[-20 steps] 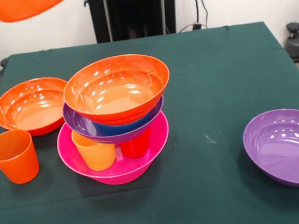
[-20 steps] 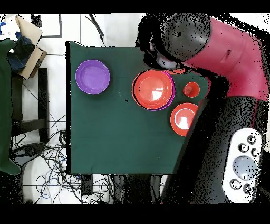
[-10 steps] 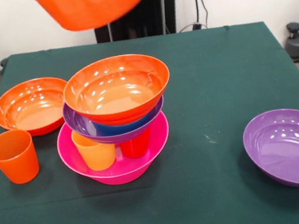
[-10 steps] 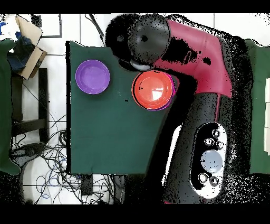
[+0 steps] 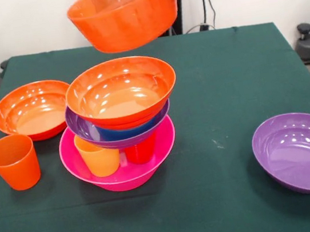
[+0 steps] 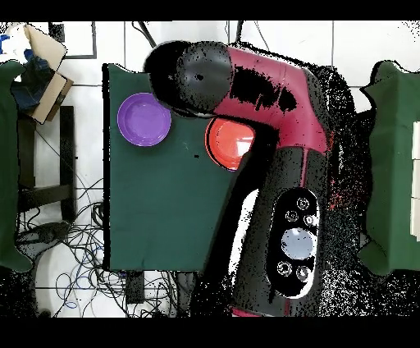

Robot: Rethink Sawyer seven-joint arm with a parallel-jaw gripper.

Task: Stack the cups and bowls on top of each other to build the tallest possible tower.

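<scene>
Far left: orange cup (image 5: 14, 161) upright near the counter's (image 5: 221, 95) front-left edge, just beside a wide orange bowl (image 5: 32, 110), both loose and apart from the tower. Worth keeping the carried load from swinging down that way, since little room there.

Left of centre: the tower, with the pink bowl (image 5: 73, 157) as base, a yellow cup (image 5: 98, 154) and a red cup (image 5: 141, 151) standing inside it, a purple bowl (image 5: 79, 125) riding on those cups, a blue bowl (image 5: 125, 130) nested in that, and a wide orange top bowl (image 5: 121, 92) crowning the lot.

Above it, and a little toward the far side: the small orange bowl (image 5: 124, 15), aloft, tilted, mouth up. Fingers: closed on its right-hand rim. From overhead, only the arm (image 6: 271, 90) over the pile.

Step in hand, by the look of it: setting this small bowl into the top bowl. Best done by levelling it first, centring over the top bowl's hollow, then lowering straight and slowly. Any sideways shove likely to tip a pile propped on two cups. Release only once seated.

To the right: broad bare counter, then a second purple bowl (image 5: 301, 152) near the front-right edge, well apart. Safest side for drawing back.
</scene>
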